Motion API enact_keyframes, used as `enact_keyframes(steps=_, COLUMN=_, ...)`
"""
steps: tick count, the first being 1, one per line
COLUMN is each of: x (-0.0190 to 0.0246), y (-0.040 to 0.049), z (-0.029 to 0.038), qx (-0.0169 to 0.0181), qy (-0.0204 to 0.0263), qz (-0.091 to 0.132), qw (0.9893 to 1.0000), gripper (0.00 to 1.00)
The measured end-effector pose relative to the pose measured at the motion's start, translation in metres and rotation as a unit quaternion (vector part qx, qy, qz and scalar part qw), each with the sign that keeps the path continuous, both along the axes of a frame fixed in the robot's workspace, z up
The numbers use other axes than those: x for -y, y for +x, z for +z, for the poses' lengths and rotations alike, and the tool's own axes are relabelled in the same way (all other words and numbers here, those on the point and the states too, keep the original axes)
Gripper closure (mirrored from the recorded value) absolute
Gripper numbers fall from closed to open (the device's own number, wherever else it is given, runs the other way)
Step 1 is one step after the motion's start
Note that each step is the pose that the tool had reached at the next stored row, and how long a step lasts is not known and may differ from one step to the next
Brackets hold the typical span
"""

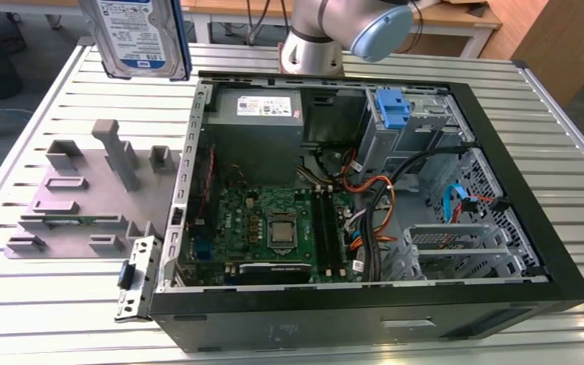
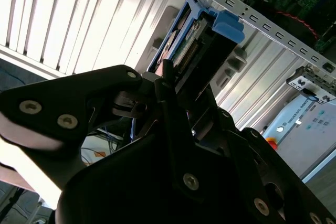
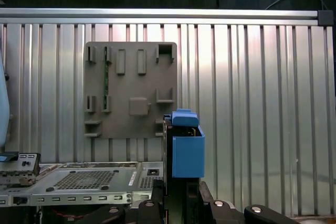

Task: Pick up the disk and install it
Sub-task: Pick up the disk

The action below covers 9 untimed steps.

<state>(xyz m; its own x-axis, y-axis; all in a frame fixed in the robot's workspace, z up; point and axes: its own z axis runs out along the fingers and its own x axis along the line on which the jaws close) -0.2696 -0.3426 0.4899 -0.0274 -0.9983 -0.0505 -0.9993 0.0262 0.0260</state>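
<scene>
Jaws are clamped on the disk. In the second wrist view the gripper has its black fingers set against the drive's two faces, and the blue rail tab juts out at the drive's far end. In the exterior view the disk hangs label-outward above the slatted aluminium table, off the exterior view's left corner of the open computer case and well above the grey fixture plate.

I judge the pick-up done and the carry toward the case in hand; nothing is seated yet. Installing would call for turning the drive to match a bay and lining up its blue rails with the guides, while keeping clear of the orange and black cables. A blue bracket sits in the case beside the power supply.

The disk's face carries a white label with a barcode, small print and a blue band. The power supply bears a white sticker.
</scene>
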Motion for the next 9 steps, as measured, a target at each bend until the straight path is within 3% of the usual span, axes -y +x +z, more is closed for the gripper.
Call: enact_keyframes(steps=9, x=0.0000, y=0.0122, z=0.0000, qx=0.0000, qy=0.0000, qz=0.000, qw=1.0000, gripper=0.65)
